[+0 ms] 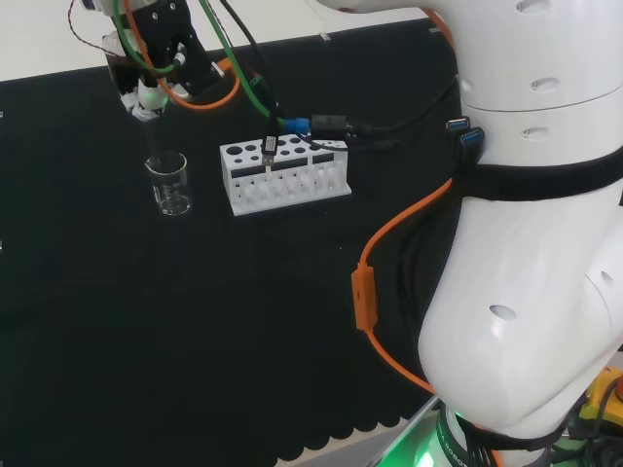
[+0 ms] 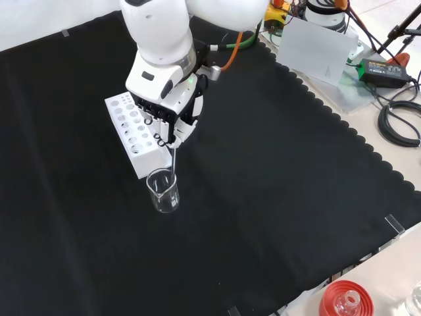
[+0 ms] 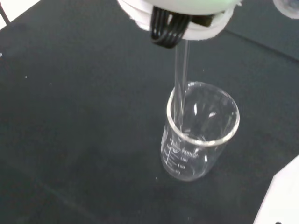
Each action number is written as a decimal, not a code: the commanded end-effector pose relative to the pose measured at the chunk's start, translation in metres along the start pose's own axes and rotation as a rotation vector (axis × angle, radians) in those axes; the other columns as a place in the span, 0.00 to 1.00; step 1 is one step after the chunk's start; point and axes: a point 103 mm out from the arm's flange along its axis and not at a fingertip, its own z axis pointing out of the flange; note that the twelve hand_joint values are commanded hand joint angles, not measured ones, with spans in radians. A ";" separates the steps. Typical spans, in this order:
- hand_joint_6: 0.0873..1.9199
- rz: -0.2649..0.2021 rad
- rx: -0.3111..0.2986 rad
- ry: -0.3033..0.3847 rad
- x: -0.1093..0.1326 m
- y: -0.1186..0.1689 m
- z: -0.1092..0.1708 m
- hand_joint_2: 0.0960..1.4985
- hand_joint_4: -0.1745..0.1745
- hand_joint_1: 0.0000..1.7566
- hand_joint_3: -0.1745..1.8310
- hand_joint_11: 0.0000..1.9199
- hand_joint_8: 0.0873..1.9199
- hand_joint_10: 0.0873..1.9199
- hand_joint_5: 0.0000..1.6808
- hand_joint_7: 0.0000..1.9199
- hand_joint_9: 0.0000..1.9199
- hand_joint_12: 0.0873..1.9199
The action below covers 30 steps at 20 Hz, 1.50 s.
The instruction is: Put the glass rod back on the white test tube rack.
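The hand (image 2: 172, 122) hangs over a small clear beaker (image 2: 164, 191), shut on a glass rod (image 2: 173, 160) that points straight down. In the wrist view the glass rod (image 3: 181, 79) runs from the hand (image 3: 180, 11) into the beaker (image 3: 201, 130), its lower end inside near the rim. The white test tube rack (image 2: 135, 135) with rows of round holes stands right behind the beaker in the front view. In the head view the hand (image 1: 156, 53) is above the beaker (image 1: 170, 183), and the rack (image 1: 284, 173) lies to the beaker's right.
Orange, green and black cables (image 1: 253, 88) trail from the hand across the rack's top in the head view. A red ribbed ring stand (image 2: 345, 299) with glassware sits off the cloth at the front view's lower right. The arm's white links (image 1: 531, 233) stand at the head view's right.
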 end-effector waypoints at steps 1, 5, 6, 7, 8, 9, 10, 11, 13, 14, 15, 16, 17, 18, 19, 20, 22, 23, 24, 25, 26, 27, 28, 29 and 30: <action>0.27 -0.003 -0.007 -0.009 0.005 -0.001 -0.006 0.46 0.00 0.75 0.35 0.82 0.37 0.09 0.68 0.69 0.96 0.33; 0.27 -0.001 -0.015 -0.006 0.006 -0.002 -0.008 0.46 0.00 0.75 0.35 0.82 0.37 0.09 0.68 0.69 0.96 0.33; 0.27 -0.002 -0.012 -0.004 0.007 -0.002 -0.008 0.46 0.00 0.75 0.35 0.82 0.37 0.09 0.68 0.69 0.96 0.33; 0.27 -0.002 -0.014 -0.003 0.007 -0.003 -0.009 0.46 0.00 0.75 0.35 0.82 0.37 0.09 0.68 0.69 0.96 0.33; 0.27 -0.003 -0.016 -0.002 0.007 -0.004 -0.010 0.46 0.00 0.75 0.35 0.82 0.37 0.09 0.68 0.69 0.96 0.33; 0.27 0.001 -0.022 0.005 0.007 -0.007 -0.012 0.46 0.00 0.75 0.35 0.82 0.37 0.09 0.68 0.69 0.96 0.33; 0.27 0.004 -0.026 0.011 0.006 -0.010 -0.014 0.46 0.00 0.75 0.35 0.82 0.37 0.09 0.68 0.69 0.96 0.33; 0.27 0.007 -0.027 0.014 0.006 -0.013 -0.017 0.46 0.00 0.75 0.35 0.82 0.37 0.09 0.68 0.69 0.96 0.33; 0.27 0.009 -0.031 0.015 0.005 -0.016 -0.021 0.46 0.00 0.75 0.35 0.82 0.37 0.09 0.68 0.69 0.96 0.33; 0.27 0.010 -0.033 0.014 0.004 -0.018 -0.024 0.46 0.00 0.75 0.35 0.82 0.37 0.09 0.68 0.69 0.96 0.33; 0.27 0.011 -0.033 0.013 0.004 -0.020 -0.026 0.46 0.00 0.75 0.35 0.82 0.37 0.09 0.68 0.69 0.96 0.33; 0.27 0.014 -0.036 0.016 0.003 -0.021 -0.028 0.46 0.00 0.75 0.35 0.82 0.37 0.09 0.68 0.69 0.96 0.33; 0.27 0.016 -0.040 0.016 0.002 -0.023 -0.031 0.46 0.00 0.75 0.35 0.82 0.37 0.09 0.68 0.69 0.96 0.33; 0.27 0.019 -0.047 0.019 0.001 -0.025 -0.034 0.46 0.00 0.75 0.35 0.82 0.37 0.09 0.68 0.69 0.96 0.33; 0.27 0.022 -0.053 0.017 -0.001 -0.028 -0.038 0.46 0.00 0.75 0.35 0.82 0.37 0.09 0.68 0.69 0.96 0.33; 0.27 0.025 -0.059 0.014 -0.001 -0.030 -0.041 0.46 0.00 0.75 0.35 0.82 0.37 0.09 0.68 0.69 0.96 0.33; 0.27 0.032 -0.069 0.011 -0.004 -0.035 -0.048 0.46 0.00 0.75 0.35 0.82 0.37 0.09 0.68 0.69 0.96 0.33; 0.27 0.035 -0.074 0.011 -0.005 -0.038 -0.051 0.46 0.00 0.75 0.35 0.82 0.37 0.09 0.68 0.69 0.96 0.33; 0.27 0.038 -0.080 0.009 -0.006 -0.041 -0.054 0.46 0.00 0.75 0.35 0.82 0.37 0.09 0.68 0.69 0.96 0.33; 0.27 0.041 -0.075 -0.001 -0.004 -0.036 -0.056 0.46 0.00 0.75 0.35 0.82 0.37 0.09 0.68 0.69 0.96 0.33; 0.27 0.043 -0.076 -0.009 -0.004 -0.035 -0.058 0.46 0.00 0.75 0.35 0.82 0.37 0.09 0.69 0.69 0.96 0.33; 0.27 0.046 -0.081 -0.011 -0.005 -0.037 -0.061 0.46 0.00 0.75 0.35 0.82 0.37 0.09 0.69 0.69 0.96 0.33; 0.27 0.050 -0.094 -0.003 -0.009 -0.042 -0.064 0.46 0.00 0.75 0.35 0.82 0.37 0.09 0.69 0.69 0.96 0.33; 0.27 0.052 -0.106 0.006 -0.013 -0.048 -0.068 0.46 0.00 0.75 0.35 0.82 0.37 0.09 0.69 0.69 0.96 0.33; 0.27 0.055 -0.118 0.014 -0.017 -0.053 -0.071 0.46 0.00 0.75 0.35 0.82 0.37 0.09 0.69 0.69 0.96 0.33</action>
